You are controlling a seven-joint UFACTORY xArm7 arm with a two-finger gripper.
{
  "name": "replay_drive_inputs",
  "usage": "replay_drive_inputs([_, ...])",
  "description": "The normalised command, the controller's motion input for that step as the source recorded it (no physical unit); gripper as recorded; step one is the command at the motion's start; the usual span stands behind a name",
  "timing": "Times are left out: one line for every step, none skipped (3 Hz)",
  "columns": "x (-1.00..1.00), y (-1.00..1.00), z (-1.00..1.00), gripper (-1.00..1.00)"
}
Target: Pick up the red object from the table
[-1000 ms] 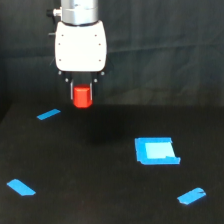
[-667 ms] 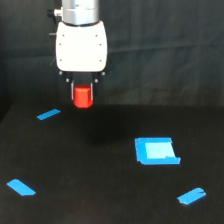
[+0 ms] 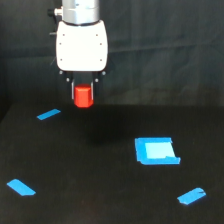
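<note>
Exterior view: the tool (image 3: 83, 95) hangs above the black tabletop (image 3: 100, 190), clenched on the red object (image 3: 83, 96), which sits between its fingers, clear of the surface. A blue strip (image 3: 48, 114) lies just below-left of the tool; a blue square patch (image 3: 156, 151) lies well below-right.

I find no legible text, label, brand mark, number or sign anywhere in my exterior view. The white boxy gripper housing (image 3: 82, 46), the bright blue tape strips (image 3: 48, 114) and the flat matte black table (image 3: 100, 190) all carry none.
</note>
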Motion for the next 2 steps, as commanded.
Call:
replay_drive_inputs([0.0, -0.05, -0.09, -0.95])
replay_drive_inputs([0.06, -0.03, 0.0, -1.0])
